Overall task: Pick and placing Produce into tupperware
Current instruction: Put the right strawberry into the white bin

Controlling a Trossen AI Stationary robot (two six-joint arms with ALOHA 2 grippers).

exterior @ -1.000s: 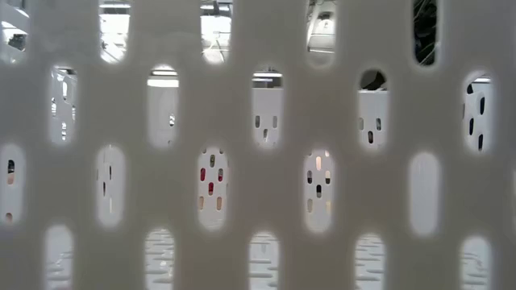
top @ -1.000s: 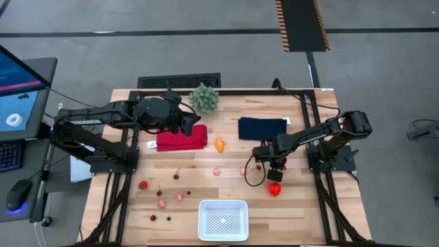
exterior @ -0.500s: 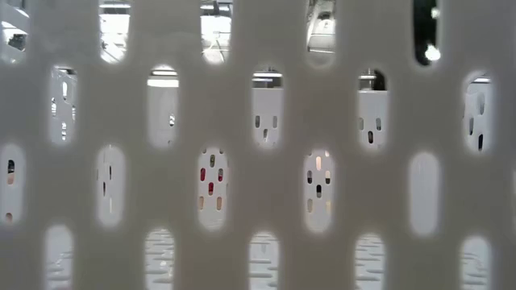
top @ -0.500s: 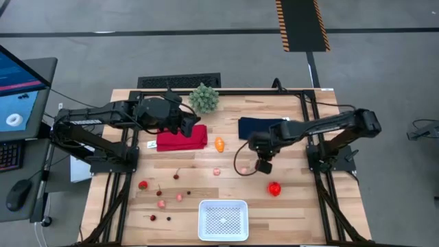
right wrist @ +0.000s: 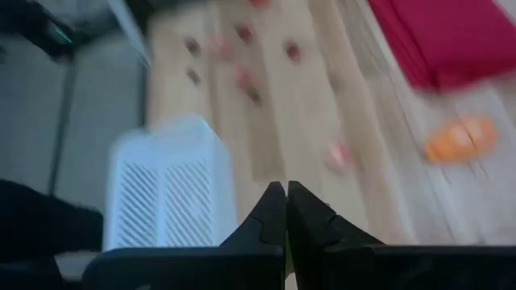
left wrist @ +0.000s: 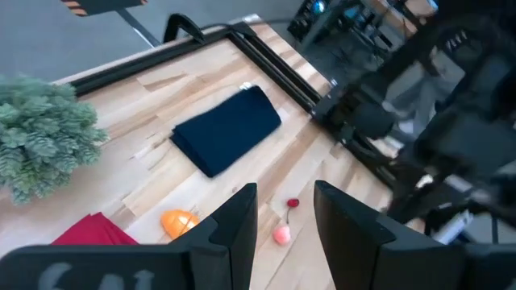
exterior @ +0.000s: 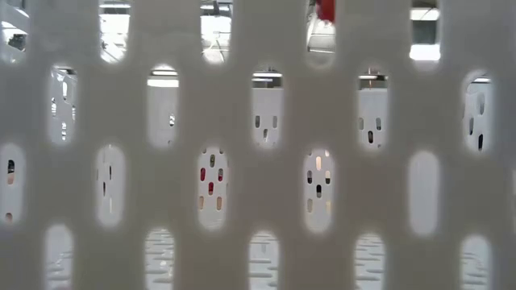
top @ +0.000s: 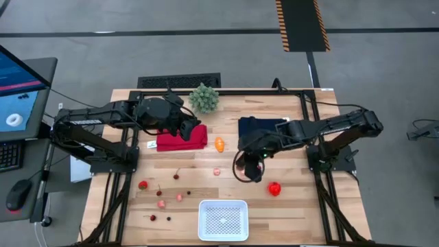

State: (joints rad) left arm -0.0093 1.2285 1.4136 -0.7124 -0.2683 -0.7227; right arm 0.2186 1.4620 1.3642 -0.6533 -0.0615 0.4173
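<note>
Now right gripper (top: 254,175) shut, mid-table.

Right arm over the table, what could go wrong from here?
1. The right end effector is shut on a small red item; it must open before grasping the pink piece.
2. The red pepper lies beside that arm and could get knocked.
3. The tupperware sits at the table's edge; a nudge might shift it.

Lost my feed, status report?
Right gripper shut on a small red item, mid-table. Left gripper open over red cloth. Tupperware empty; produce scattered. Nothing blocking.
</note>
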